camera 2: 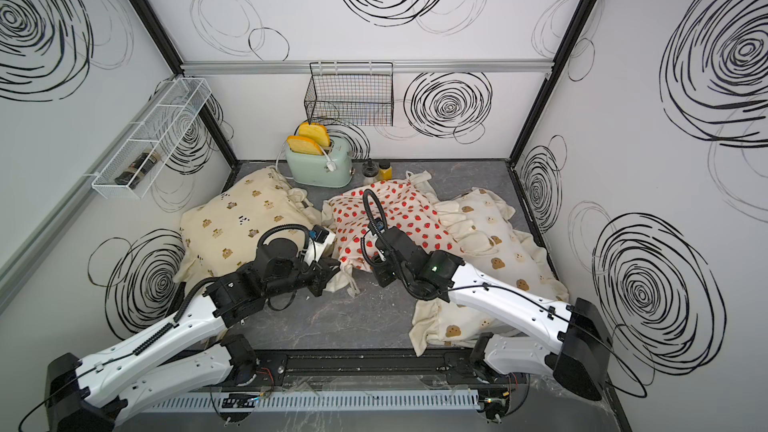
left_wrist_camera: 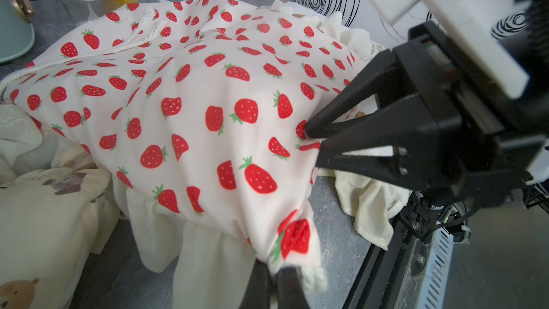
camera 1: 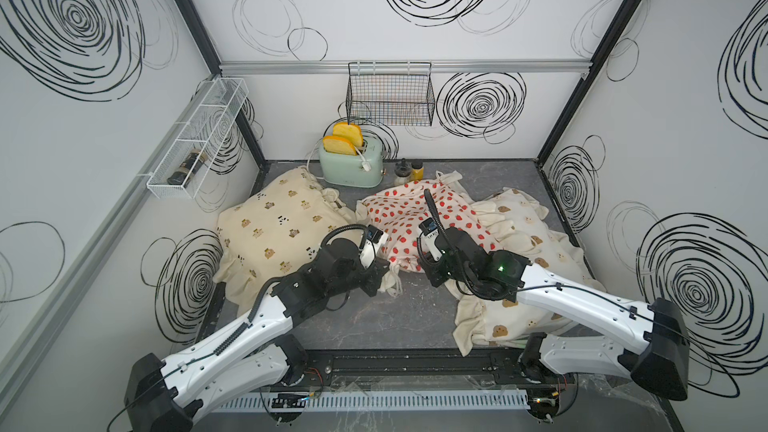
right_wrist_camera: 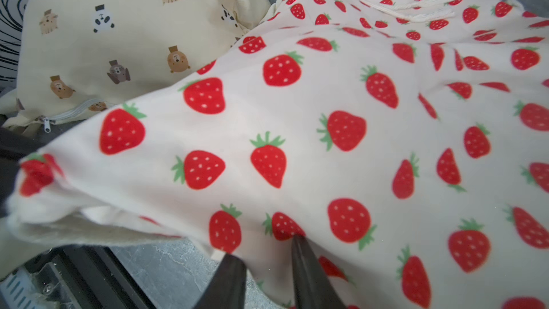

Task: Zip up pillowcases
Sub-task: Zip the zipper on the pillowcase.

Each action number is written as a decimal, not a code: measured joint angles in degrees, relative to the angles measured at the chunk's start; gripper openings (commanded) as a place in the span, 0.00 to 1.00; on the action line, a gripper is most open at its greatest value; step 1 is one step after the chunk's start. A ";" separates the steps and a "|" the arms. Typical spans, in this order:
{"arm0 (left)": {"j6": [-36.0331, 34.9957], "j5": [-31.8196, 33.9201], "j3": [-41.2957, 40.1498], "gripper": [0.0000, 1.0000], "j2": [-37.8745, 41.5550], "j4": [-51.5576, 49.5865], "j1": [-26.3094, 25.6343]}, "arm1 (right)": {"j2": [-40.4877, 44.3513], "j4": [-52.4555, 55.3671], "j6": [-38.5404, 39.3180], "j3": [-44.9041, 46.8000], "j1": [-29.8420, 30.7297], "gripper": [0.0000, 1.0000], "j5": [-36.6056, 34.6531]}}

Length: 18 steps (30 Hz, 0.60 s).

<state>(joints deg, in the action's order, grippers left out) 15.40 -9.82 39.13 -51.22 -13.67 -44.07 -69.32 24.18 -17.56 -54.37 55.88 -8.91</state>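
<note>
Reaching low from the near side, wrists angled toward each other, the left pincer [left_wrist_camera: 271,267] is clamped on the gathered near corner of the strawberry pillowcase [left_wrist_camera: 193,90]. The right pincer [right_wrist_camera: 266,248] straddles its soft hem, and I cannot tell whether it grips. The cloth lies on the grey marbled worktop [camera 1: 374,317], between the bear-and-panda pillowcase [camera 1: 270,222] and the ruffled bear-face pillowcase [camera 1: 528,251]. Behind them stands a mint toaster [camera 1: 351,166], before scribble-patterned white walls [camera 1: 332,14].

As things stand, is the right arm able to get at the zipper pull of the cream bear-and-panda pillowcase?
Probably not directly. The zipper pull lies beyond the strawberry pillowcase, whose corner the left gripper clamps, so cloth and that gripper stand in the way.
</note>
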 measured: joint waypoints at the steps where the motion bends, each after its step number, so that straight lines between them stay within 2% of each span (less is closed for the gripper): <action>1: 0.00 0.00 0.00 0.00 0.00 -0.02 0.00 | 0.00 -0.31 -0.02 0.00 -0.35 0.20 0.20; 6: 0.02 -0.04 0.00 0.00 -0.02 0.00 0.00 | 1.07 -1.20 1.40 0.00 -0.96 0.11 1.86; 9: 0.02 -0.13 0.00 0.00 -0.33 0.00 0.00 | 1.84 -1.97 2.29 0.02 -0.96 0.00 2.36; 14: -0.39 -0.13 0.00 0.01 -1.29 -0.09 0.00 | 2.56 -2.40 3.10 0.09 -2.10 0.00 4.04; 15: -0.57 -0.04 0.00 0.05 -1.57 -0.20 0.00 | 2.56 -2.40 3.28 0.09 -2.69 0.00 4.79; 17: -0.98 0.42 0.00 0.23 -1.92 -0.39 -0.17 | 2.56 -2.38 3.43 0.07 -4.00 0.00 6.47; 18: -1.03 0.79 0.00 0.24 -1.97 -0.44 -0.44 | 2.56 -2.34 3.48 0.00 -4.44 0.00 7.41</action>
<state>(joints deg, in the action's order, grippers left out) 14.37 -9.04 39.13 -53.19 -14.11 -44.51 -66.76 21.85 -14.09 -54.37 51.44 -1.50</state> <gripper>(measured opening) 0.185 0.036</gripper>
